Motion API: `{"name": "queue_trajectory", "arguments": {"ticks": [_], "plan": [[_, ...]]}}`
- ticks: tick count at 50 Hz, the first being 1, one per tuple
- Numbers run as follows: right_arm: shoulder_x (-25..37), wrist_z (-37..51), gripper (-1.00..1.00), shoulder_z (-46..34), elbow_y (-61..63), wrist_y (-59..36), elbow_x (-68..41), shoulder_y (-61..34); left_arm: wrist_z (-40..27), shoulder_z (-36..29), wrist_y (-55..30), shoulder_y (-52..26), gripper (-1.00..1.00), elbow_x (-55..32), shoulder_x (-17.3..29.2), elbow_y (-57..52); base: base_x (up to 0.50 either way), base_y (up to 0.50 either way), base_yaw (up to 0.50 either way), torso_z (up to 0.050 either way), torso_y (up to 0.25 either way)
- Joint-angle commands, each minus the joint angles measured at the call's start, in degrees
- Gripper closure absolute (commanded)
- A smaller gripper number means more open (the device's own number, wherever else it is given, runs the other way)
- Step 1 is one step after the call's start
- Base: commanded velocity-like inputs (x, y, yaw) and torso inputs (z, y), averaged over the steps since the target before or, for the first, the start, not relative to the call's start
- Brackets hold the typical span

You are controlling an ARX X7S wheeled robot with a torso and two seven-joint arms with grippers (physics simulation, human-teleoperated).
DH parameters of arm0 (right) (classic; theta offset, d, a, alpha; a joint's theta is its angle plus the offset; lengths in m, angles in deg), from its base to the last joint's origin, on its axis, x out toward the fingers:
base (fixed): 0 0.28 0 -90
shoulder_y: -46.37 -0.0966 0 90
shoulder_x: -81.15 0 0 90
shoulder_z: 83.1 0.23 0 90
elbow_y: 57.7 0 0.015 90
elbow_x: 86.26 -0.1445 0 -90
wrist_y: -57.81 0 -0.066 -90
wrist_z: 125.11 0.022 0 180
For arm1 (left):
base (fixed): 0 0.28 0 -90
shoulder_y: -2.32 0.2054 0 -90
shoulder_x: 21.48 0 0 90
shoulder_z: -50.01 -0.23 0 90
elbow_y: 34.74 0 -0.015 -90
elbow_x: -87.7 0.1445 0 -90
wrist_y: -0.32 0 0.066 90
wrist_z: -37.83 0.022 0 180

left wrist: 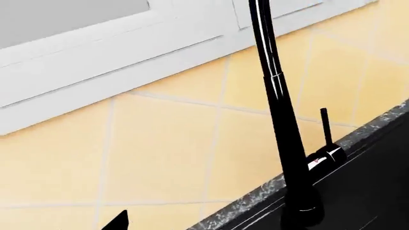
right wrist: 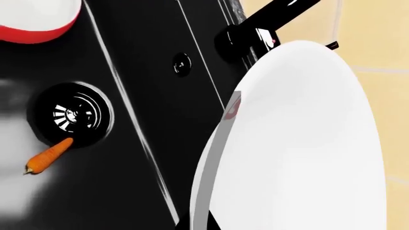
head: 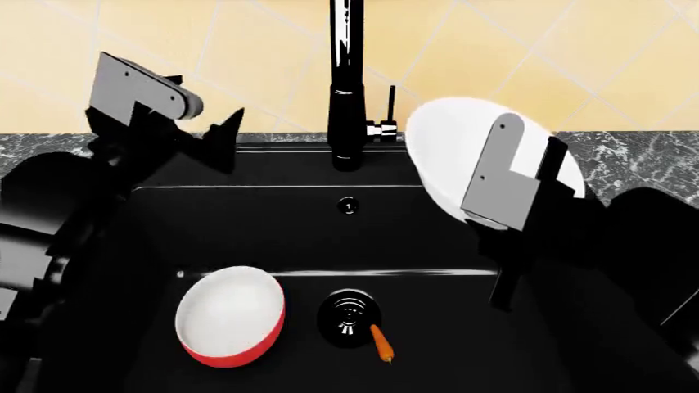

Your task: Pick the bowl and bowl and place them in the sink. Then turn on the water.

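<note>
We read no brand, label or writing anywhere in these views. The red bowl (head: 231, 316) lies on the floor of the sink (head: 459, 327), white inside showing, beside the round drain (head: 349, 316); a small orange carrot (head: 381, 343) rests at the drain's edge. The white bowl (head: 459, 155) is tilted steeply on edge above the sink's right rear corner, held at its rim by the right pincer (head: 529, 192); in the right wrist view the bowl fills much of the picture's right side and hides the fingers. The left pincer (head: 224, 135) hangs over the sink's left rear edge near the tall black tap (head: 346, 90), whose top is cut off. Only a dark finger tip shows in the left wrist view, so we cannot tell how far that pincer is spread. The chrome lever (left wrist: 326, 155) juts from the tap's base beside the speckled tabletop (head: 644, 160).
</note>
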Motion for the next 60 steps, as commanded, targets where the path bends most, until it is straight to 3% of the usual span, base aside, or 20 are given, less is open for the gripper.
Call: {"name": "queue_trajectory", "arguments": {"ticks": [1,16,35,60], "plan": [[0.83,-0.11,1.0,0.41,1.26,-0.45,0.4,-0.32,-11.13,5.57,-2.98,-1.43,-1.0,-0.56,-0.31,-2.91,0.0,0.0,0.0,0.0,0.0],[1.73,-1.0,1.0,-0.27,1.86,-0.32,0.1,-0.13,-16.4,5.82,-5.28,-6.4,-1.0,2.16,-1.67,-0.43,0.0,0.0,0.0,0.0,0.0],[0.98,-5.89,1.0,-5.78,1.44,-1.29,1.88,-2.9,-15.55,5.56,-4.82,-6.28,-1.0,1.8,-1.97,0.21,0.0,0.0,0.0,0.0,0.001],[1.3,-6.91,1.0,-9.56,0.33,-0.15,1.6,1.02,-15.36,5.91,-4.69,-4.7,-1.0,0.93,-1.38,-1.24,0.0,0.0,0.0,0.0,0.0]]}}
